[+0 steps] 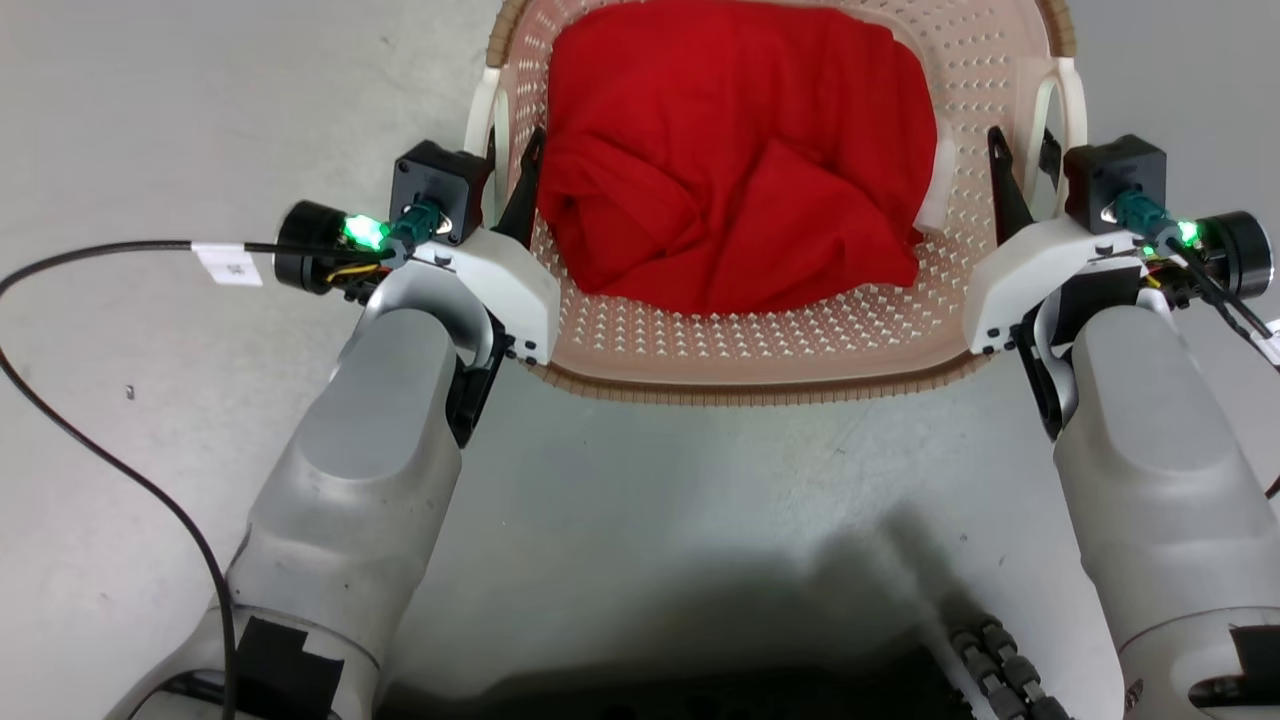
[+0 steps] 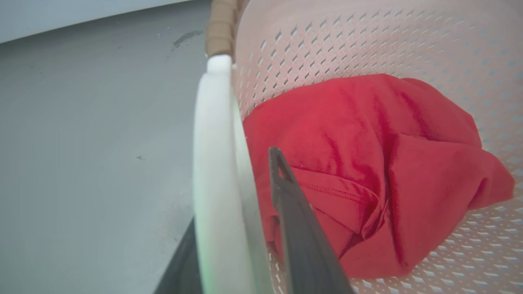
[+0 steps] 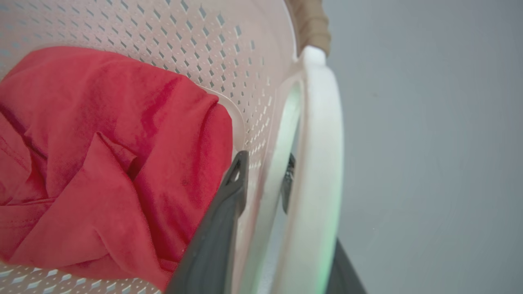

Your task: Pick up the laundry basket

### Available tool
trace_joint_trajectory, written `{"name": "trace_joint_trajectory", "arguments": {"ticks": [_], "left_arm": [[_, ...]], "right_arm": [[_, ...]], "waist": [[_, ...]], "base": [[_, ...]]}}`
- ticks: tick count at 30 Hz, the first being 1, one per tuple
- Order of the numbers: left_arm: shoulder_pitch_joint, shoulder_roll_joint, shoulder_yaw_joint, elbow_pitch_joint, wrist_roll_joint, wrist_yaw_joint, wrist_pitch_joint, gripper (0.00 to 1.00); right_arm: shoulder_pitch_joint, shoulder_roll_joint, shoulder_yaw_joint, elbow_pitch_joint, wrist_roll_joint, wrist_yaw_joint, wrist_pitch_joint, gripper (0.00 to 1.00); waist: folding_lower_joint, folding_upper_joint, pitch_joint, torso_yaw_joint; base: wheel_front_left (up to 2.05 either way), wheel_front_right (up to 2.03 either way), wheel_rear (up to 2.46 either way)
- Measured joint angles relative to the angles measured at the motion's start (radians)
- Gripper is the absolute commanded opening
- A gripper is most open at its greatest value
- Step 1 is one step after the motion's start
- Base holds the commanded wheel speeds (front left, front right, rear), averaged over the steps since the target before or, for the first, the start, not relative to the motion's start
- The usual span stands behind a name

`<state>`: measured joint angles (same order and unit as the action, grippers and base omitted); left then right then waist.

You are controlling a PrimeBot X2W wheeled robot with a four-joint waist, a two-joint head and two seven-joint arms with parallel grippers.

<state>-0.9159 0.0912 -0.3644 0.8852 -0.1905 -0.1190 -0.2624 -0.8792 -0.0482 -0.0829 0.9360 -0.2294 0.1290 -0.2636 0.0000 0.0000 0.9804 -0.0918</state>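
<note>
The laundry basket (image 1: 760, 345), cream and perforated with a brown woven rim, sits on the floor directly ahead between my two arms. A crumpled red garment (image 1: 730, 150) lies in it. My left gripper (image 1: 512, 150) straddles the basket's left wall by the white loop handle (image 2: 212, 163): one dark finger (image 2: 294, 212) is inside against the cloth, the other outside under the handle. My right gripper (image 1: 1020, 145) mirrors it at the right handle (image 3: 318, 163), fingertips pinched close on the wall (image 3: 261, 179). Both look shut on the basket's sides.
Grey floor (image 1: 150, 110) surrounds the basket. A black cable (image 1: 90, 440) loops across the floor from my left wrist. The dark robot base (image 1: 700, 680) and its shadow lie at the bottom of the head view.
</note>
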Motion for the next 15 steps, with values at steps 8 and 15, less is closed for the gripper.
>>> {"name": "trace_joint_trajectory", "arguments": {"ticks": [8,15], "left_arm": [[0.055,-0.011,-0.004,0.027,-0.044,0.0,0.003,0.0],[0.131,-0.025,-0.027,0.119,-0.117,0.0,-0.001,0.0]], "right_arm": [[0.044,-0.001,0.014,0.036,-0.018,0.0,0.0,0.0],[0.108,-0.004,0.058,0.098,-0.028,0.0,0.001,0.0]], "waist": [[-0.0001,0.0,-0.113,0.014],[0.0,0.0,-0.286,0.048]], "base": [[0.0,0.0,0.0],[0.0,0.0,0.0]]}}
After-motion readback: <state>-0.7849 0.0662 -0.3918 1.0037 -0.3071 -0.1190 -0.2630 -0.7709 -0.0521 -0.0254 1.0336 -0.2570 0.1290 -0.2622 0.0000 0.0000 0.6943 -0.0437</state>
